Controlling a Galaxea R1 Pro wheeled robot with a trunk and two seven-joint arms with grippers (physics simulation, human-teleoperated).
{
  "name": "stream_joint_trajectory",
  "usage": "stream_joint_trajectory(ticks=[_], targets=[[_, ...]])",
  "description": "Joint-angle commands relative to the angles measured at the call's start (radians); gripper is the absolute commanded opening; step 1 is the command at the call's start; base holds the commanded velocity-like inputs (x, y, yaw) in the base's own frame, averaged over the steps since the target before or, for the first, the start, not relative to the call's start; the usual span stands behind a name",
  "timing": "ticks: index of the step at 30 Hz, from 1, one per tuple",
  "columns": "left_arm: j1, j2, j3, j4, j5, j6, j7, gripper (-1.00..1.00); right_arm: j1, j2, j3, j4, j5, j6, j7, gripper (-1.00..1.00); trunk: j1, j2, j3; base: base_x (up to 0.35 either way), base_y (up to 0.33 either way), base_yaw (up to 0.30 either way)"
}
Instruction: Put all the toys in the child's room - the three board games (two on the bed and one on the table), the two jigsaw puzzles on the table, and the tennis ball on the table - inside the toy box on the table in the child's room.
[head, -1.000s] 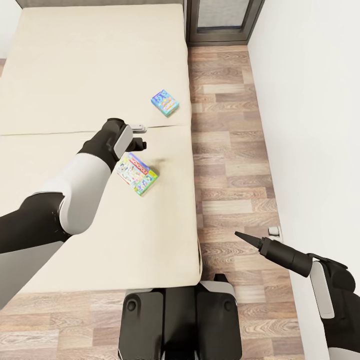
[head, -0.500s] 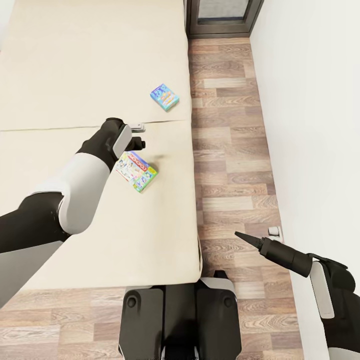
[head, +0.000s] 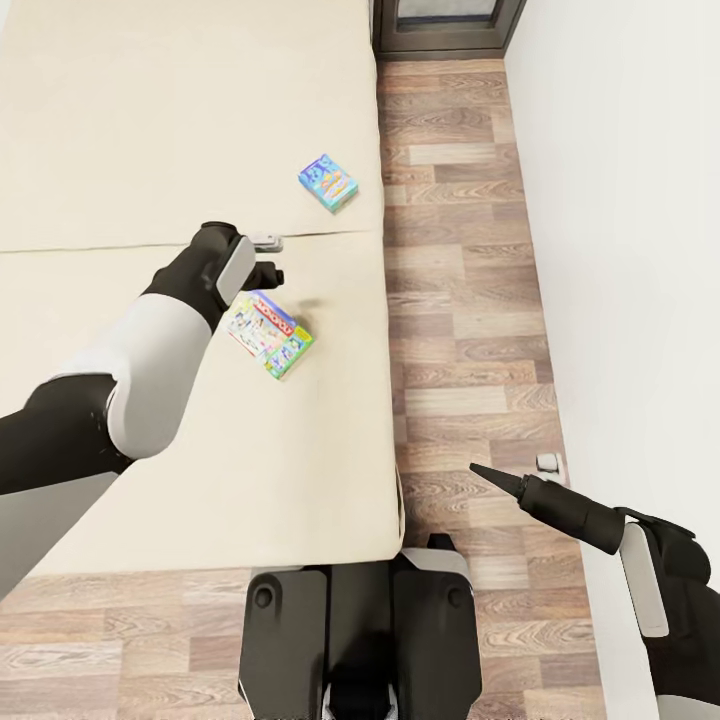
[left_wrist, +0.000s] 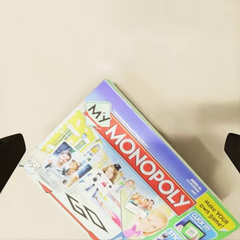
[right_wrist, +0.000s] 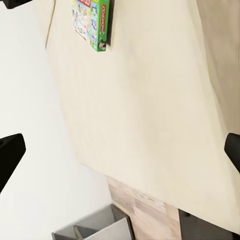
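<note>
Two board games lie on the beige bed (head: 150, 120). The green-edged Monopoly box (head: 270, 335) lies flat near the bed's right side, and the blue box (head: 328, 183) lies farther back. My left gripper (head: 272, 258) hovers open just above the far end of the Monopoly box (left_wrist: 125, 175), whose printed lid sits between its dark fingertips (left_wrist: 10, 155). My right gripper (head: 490, 473) hangs open over the wood floor to the right of the bed, holding nothing. The right wrist view catches the Monopoly box (right_wrist: 92, 20) from afar.
A strip of wood floor (head: 460, 330) runs between the bed and the white wall (head: 640, 250). A dark-framed cabinet (head: 445, 30) stands at its far end. My base (head: 360, 630) is against the bed's near edge. A grey open bin (right_wrist: 95, 227) sits on the floor.
The whole view has shifted, so the camera moved. My left gripper has edged slightly left, still above the Monopoly box. The right arm is unchanged.
</note>
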Motion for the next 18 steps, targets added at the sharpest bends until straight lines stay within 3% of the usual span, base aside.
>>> stream_joint_trajectory(ticks=[1,18], targets=[[-0.002,-0.001,0.007,-0.001,0.000,0.003,0.004,1.00,0.000,0.000,-0.001,0.000,0.000,0.004,0.003,1.00,0.001,-0.002,-0.003,0.000,0.000,0.000],[-0.008,0.001,0.007,-0.001,0.000,-0.006,0.004,1.00,0.000,0.001,0.000,0.002,0.000,0.004,0.003,1.00,0.001,-0.002,-0.031,0.000,0.000,0.000]])
